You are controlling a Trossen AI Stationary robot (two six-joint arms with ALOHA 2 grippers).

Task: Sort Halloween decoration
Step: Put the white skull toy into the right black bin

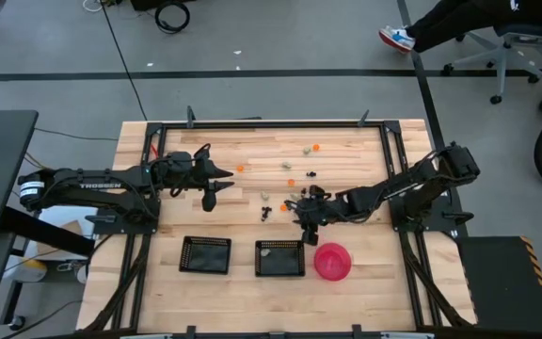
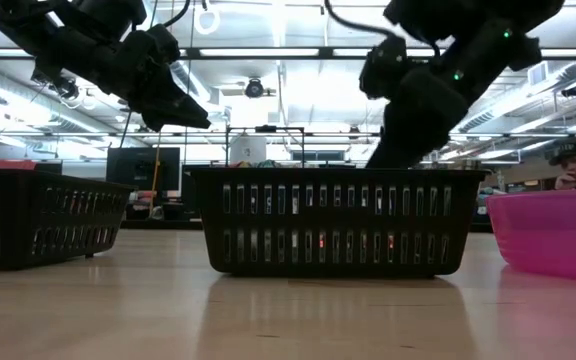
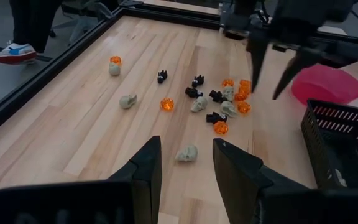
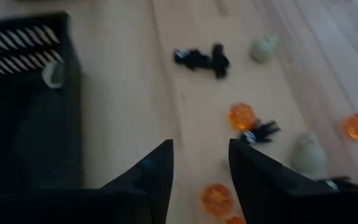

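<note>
Hovering open right claw [image 4: 199,163] above trinkets [image 4: 242,116]

Pale smooth wooden table [image 1: 356,282], translucent glossy orange trinkets [image 3: 167,104], black plastic mesh trays [image 2: 333,220].

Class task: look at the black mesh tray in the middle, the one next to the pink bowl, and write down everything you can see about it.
The middle tray is a rectangular black basket with slotted walls that look like plastic. It sits flat and upright on the wooden table, between a second black tray and the pink bowl, apart from both. At least one pale trinket lies inside near a wall. The open right gripper hangs just beyond its far corner and does not appear to touch it.
</note>
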